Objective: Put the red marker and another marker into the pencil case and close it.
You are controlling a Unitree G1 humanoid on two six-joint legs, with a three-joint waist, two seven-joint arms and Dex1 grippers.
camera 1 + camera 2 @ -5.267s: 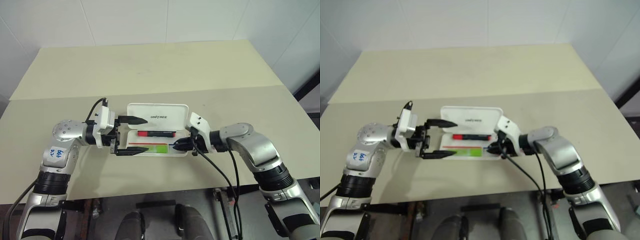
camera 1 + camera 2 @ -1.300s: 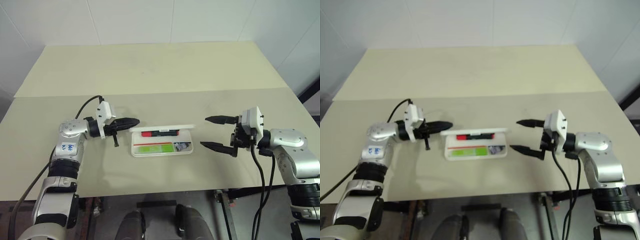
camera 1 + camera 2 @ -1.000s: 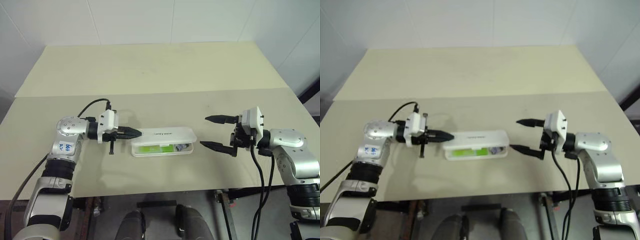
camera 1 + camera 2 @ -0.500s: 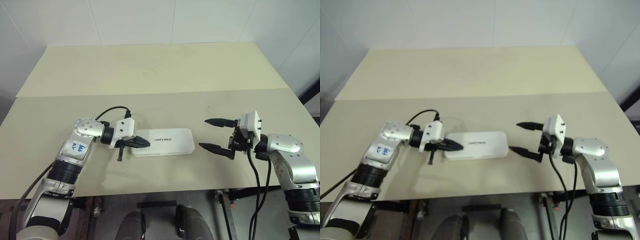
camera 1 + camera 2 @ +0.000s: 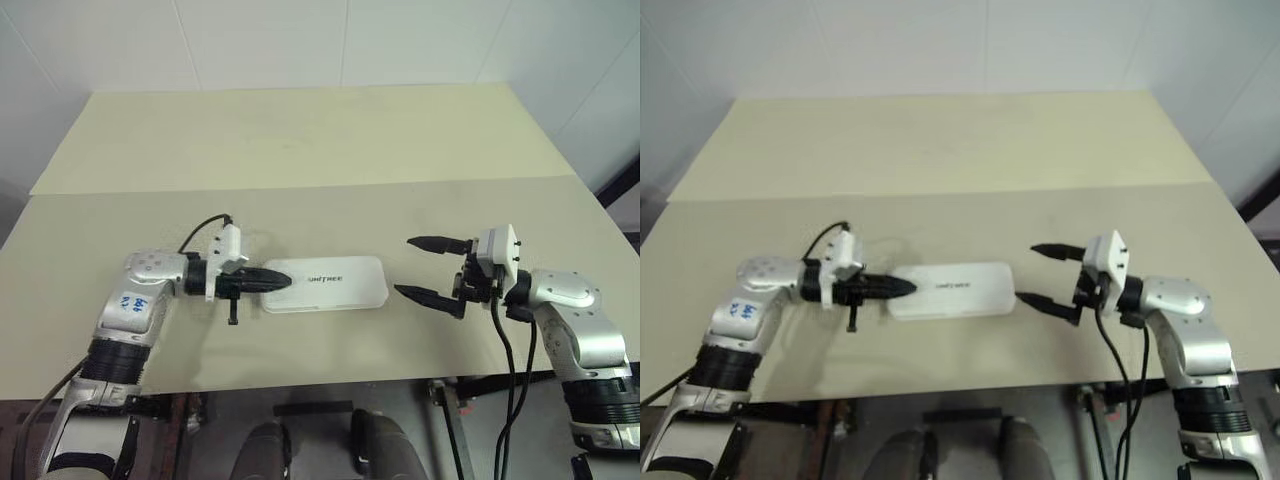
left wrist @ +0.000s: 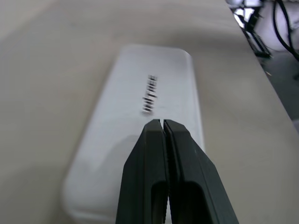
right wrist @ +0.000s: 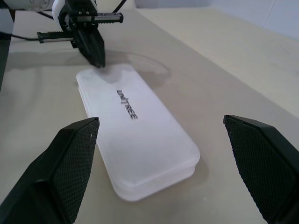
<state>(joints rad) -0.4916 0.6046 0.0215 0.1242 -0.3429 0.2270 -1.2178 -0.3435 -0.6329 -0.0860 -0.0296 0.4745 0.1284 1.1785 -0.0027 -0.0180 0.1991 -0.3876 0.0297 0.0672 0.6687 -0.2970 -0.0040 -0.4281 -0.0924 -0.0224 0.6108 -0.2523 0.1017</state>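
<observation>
The white pencil case (image 5: pixel 330 283) lies flat on the table with its lid down and "UNITREE" facing up. The red marker and the other marker are hidden. My left gripper (image 5: pixel 283 281) is shut with nothing between its fingers. It points along the case, and its tips sit over the lid's left end (image 6: pixel 154 84); I cannot tell whether they touch. My right gripper (image 5: pixel 404 266) stands open a short way off the case's right end, one finger (image 7: pixel 70 163) on each side of that end in the right wrist view.
The beige table (image 5: pixel 320 150) stretches far behind the case, with a seam (image 5: pixel 300 187) running across it. Its front edge (image 5: pixel 320 378) is close below both arms. A black cable (image 5: pixel 205 228) loops off my left wrist.
The lid has gone from slightly ajar, with green showing inside, to fully down. My left gripper dipped onto the lid's left end, then drew back a little to the left. The right gripper stayed put.
</observation>
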